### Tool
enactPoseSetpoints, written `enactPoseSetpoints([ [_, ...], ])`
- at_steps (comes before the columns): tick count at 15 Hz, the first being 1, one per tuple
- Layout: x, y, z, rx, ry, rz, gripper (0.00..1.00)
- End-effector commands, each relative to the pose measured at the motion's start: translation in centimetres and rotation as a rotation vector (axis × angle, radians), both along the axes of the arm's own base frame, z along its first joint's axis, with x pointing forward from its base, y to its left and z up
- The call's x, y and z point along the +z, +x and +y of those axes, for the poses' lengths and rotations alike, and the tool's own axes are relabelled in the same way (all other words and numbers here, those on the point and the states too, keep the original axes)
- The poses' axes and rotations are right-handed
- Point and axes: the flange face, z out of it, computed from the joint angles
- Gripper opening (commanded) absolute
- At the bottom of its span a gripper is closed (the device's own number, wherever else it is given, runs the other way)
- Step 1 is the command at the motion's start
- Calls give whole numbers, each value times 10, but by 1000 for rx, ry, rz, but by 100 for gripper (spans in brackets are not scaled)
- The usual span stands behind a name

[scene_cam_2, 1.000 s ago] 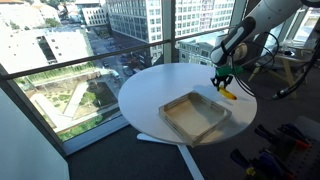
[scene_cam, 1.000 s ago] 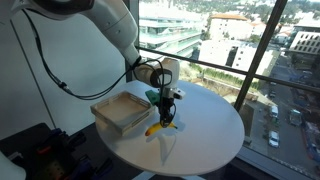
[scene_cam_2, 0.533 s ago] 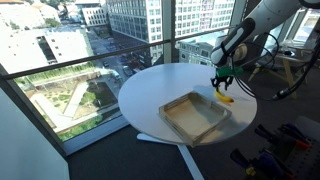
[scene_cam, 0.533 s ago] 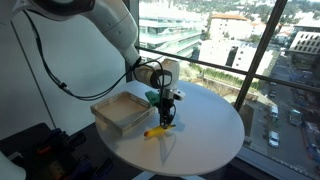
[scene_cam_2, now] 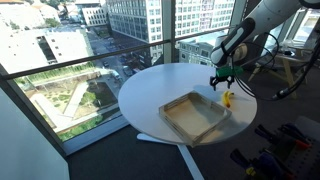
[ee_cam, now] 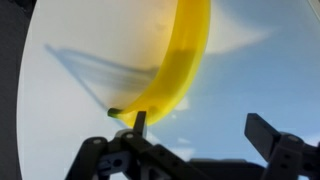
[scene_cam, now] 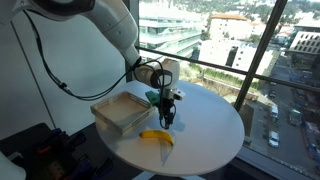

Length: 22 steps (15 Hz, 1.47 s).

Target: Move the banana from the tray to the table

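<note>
The yellow banana [scene_cam: 156, 136] lies flat on the white round table [scene_cam: 205, 128], in front of the tray [scene_cam: 122, 112], whose floor holds nothing. In another exterior view the banana [scene_cam_2: 228, 98] shows beside the tray [scene_cam_2: 196, 116], below the gripper [scene_cam_2: 222, 85]. My gripper [scene_cam: 167, 120] hangs just above and behind the banana, open, with nothing between its fingers. In the wrist view the banana [ee_cam: 178, 58] lies on the table [ee_cam: 260, 80] beyond the gripper [ee_cam: 200, 128], its dark tip beside one fingertip [ee_cam: 139, 121].
A window wall with a black rail [scene_cam: 230, 70] stands behind the table. Dark equipment [scene_cam: 40, 150] sits on the floor near the tray side. More gear and a stand [scene_cam_2: 285, 70] lie past the table edge.
The jaws have gone from shut on the banana to open. The banana has dropped from its hanging tilt and now lies flat on the table. The arm has hardly moved.
</note>
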Motion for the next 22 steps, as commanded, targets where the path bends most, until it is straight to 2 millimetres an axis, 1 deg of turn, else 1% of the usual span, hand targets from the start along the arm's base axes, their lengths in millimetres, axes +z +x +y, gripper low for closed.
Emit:
enactPoseSetpoints([
  [1,3,5,-5,-12,9,6,100],
  [8,8,6,-7,-43,-4,28,100],
  [12,16,11,-4,-65,-10,30,100],
  [17,34,23,6,-73,-19,9,100],
  [22,55,33,25,-9,-17,-26,100],
])
